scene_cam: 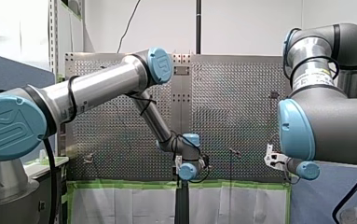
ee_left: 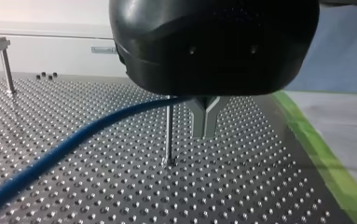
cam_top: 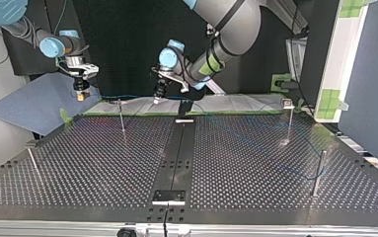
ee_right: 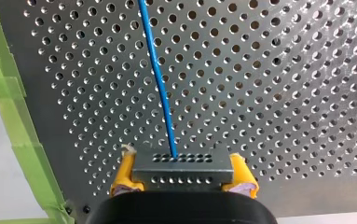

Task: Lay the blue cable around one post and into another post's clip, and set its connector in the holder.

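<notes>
Right wrist view: my right pincer is clenched, its yellow pads pressing both ends of a grey metal connector block with rows of small holes. A thin blue cable leaves the block's middle and runs straight ahead over the perforated metal tabletop. Green tape lines the tabletop edge to one side.

Left wrist view: my left pincer, black body with metal fingers, has its fingers pressed together into a narrow V. The cable runs in at the fingers' base, so it looks gripped there, and from there it sweeps away low over the tabletop. A thin bare metal post stands just beside the fingers and crosses behind the cable. A second post with a clip on top stands well apart near the far edge.

Top view: both pincers hang near the tabletop's far edge, the right at the view's left and the left near the middle. The cable is strung in the air between them. A faint blue line also trails across the view's right half.
</notes>
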Motion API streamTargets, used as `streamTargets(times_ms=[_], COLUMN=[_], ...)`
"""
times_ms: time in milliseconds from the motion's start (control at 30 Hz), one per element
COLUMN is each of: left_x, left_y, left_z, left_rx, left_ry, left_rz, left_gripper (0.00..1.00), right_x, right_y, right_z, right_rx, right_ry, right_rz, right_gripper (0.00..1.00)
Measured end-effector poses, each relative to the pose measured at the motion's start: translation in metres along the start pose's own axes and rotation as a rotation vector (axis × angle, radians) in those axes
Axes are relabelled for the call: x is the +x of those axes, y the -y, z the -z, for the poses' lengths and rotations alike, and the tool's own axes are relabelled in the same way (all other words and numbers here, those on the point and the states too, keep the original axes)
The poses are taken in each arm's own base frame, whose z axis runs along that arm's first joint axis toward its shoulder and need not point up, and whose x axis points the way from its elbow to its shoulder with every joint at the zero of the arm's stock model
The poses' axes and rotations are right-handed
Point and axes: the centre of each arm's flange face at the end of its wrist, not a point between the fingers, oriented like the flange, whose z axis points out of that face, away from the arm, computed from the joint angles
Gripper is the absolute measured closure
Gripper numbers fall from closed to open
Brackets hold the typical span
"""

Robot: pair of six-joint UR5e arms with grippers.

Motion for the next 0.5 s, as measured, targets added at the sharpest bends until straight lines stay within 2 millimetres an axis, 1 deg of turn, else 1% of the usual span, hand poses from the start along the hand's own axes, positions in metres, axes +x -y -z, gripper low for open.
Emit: streamTargets(times_ms=[333, 500], left_x=[-0.007, -0.011], left_y=[-0.017, -0.023], left_z=[-0.016, -0.023], left_rx=[-0.021, -0.022], left_ry=[0.011, 0.013], left_rz=[0.003, 0.004], left_gripper=[0.99, 0.99], right_x=[0.003, 0.005], right_y=[0.001, -0.001], right_z=[-0.004, -0.008], right_rx=[0.006, 0.004], right_ry=[-0.015, -0.028], right_rz=[0.001, 0.000], right_gripper=[1.00, 1.00])
